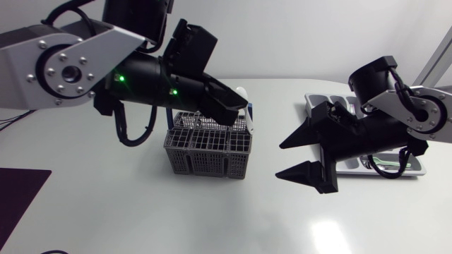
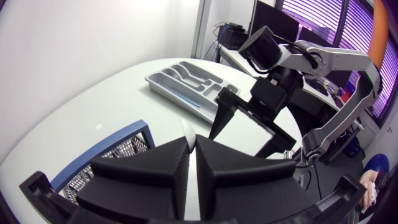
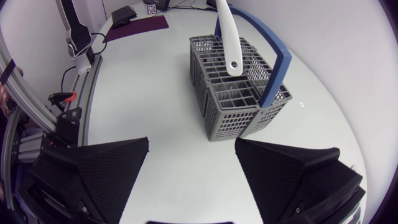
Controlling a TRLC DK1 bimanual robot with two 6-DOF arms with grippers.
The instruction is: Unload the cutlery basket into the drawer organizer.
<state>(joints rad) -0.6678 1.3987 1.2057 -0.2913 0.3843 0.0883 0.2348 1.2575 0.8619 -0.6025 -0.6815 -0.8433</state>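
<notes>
Toward the front of the white table [image 1: 176, 212], at your left corner, lay a dark maroon flat mat [image 1: 18, 197]. Further in, on your right, the right gripper [image 1: 280, 161] hung above bare tabletop between basket and organizer, its two black wedge fingers [image 3: 93, 171] spread wide with nothing between them. You could see this most plainly in the right wrist view, where the right gripper [image 3: 191, 146] faced the basket across open table.

Just past it, near the middle, stood the grey plastic mesh cutlery basket [image 1: 208, 148] with its blue hoop handle [image 3: 273, 62] raised upright. Over the basket you had the left gripper [image 1: 236, 106], its fingers [image 2: 155, 174] pressed together on a slim white plastic utensil [image 3: 227, 37]. The utensil slanted down over the basket's compartments, its holed end lowest; you could not tell whether that end touched the mesh. In the left wrist view only a thin white sliver showed between the closed fingers of the left gripper [image 2: 191, 146].

Farthest back on your right sat the pale grey compartmented drawer organizer [image 1: 417, 169], partly hidden behind the right arm, well apart from the basket.
</notes>
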